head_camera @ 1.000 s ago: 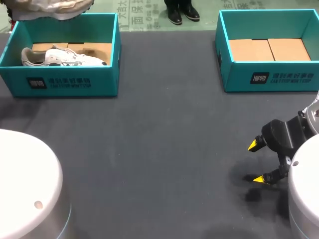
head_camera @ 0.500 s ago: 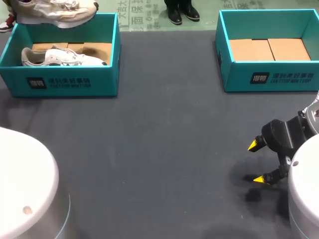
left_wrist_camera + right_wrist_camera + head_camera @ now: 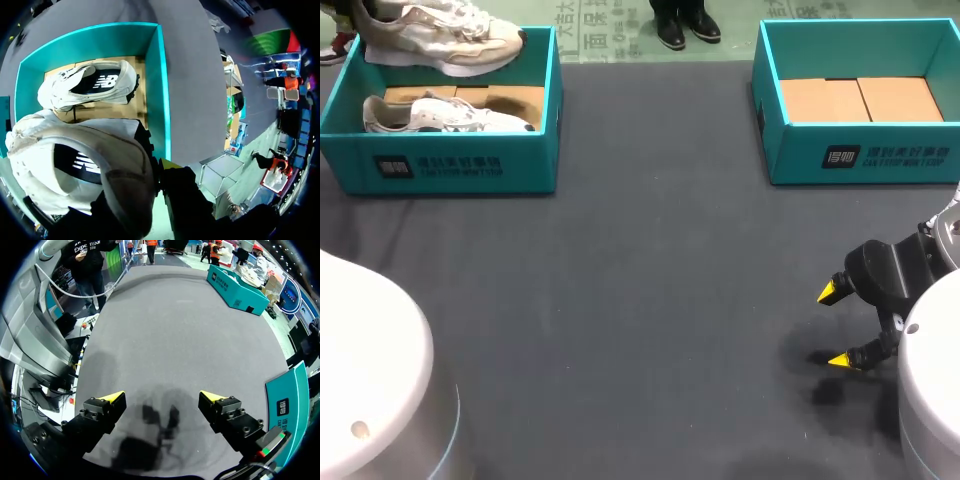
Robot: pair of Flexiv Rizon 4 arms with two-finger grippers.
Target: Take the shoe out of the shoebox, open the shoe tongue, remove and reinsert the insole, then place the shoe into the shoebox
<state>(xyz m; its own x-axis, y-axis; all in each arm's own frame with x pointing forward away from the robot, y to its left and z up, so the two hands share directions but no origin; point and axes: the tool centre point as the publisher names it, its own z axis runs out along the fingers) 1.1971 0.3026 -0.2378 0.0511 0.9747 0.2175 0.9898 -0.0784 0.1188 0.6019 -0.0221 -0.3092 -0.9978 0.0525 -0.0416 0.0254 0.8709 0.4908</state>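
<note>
Your right gripper (image 3: 162, 396) is hanging over the dark grey table (image 3: 175, 330), its two yellow-tipped fingers standing wide apart and gripping nothing. You are seeing its shadow (image 3: 150, 435) falling as a dark blotch on the cloth under and between the fingers. A teal shoebox (image 3: 286, 401) is sitting just beside the gripper, only one printed wall showing. Far ahead, across the table, a second teal shoebox (image 3: 235, 284) is standing near the far edge.
</note>
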